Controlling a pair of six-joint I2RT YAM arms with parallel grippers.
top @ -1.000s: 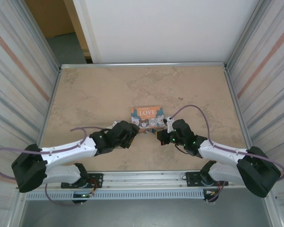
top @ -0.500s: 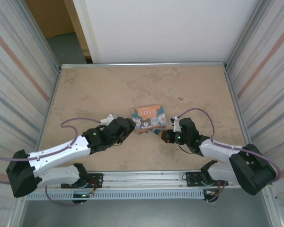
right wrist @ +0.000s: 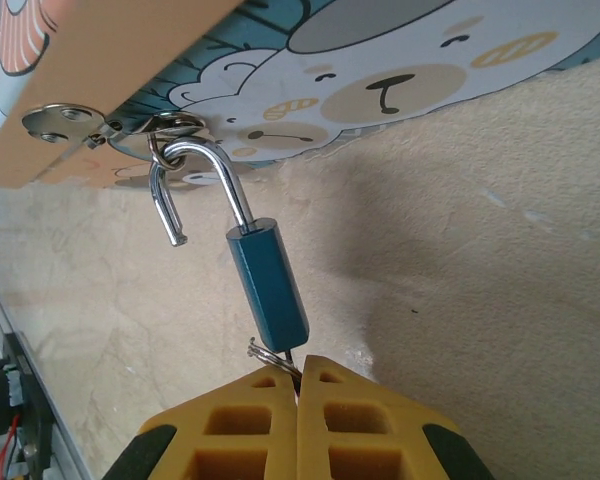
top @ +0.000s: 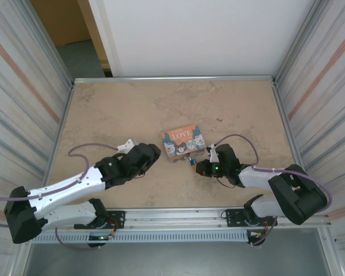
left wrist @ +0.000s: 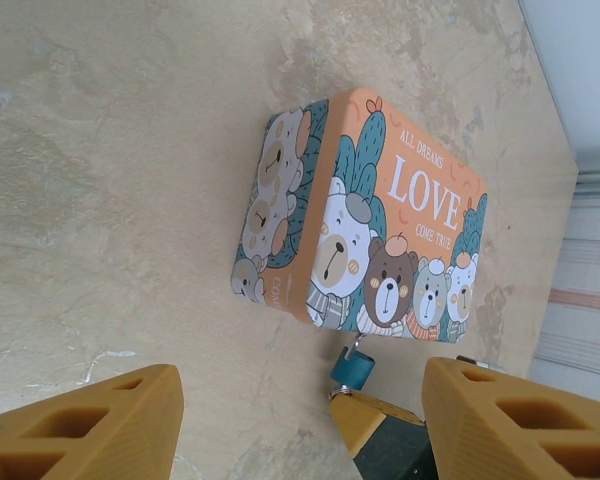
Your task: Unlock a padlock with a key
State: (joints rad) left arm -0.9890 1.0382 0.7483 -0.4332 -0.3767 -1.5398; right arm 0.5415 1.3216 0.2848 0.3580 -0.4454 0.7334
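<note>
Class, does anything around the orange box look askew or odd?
Yes. The padlock has its shackle sprung: free end out of the body. It hangs tilted from the hasp of the LOVE box, the right gripper pinching the key at its base.

Orange box (top: 183,142) lay mid-table, lid up: "LOVE" lettering, cartoon bears on top and sides. Silver hasp (right wrist: 65,118) on front edge. Beige stone-look table (top: 121,109). Metal rail (top: 172,215) ran along near edge.

On the orange lid of the box (left wrist: 425,190) I read "ALL DREAMS" in small letters, "LOVE" in big white ones, and "COME TRUE" beneath it
</note>
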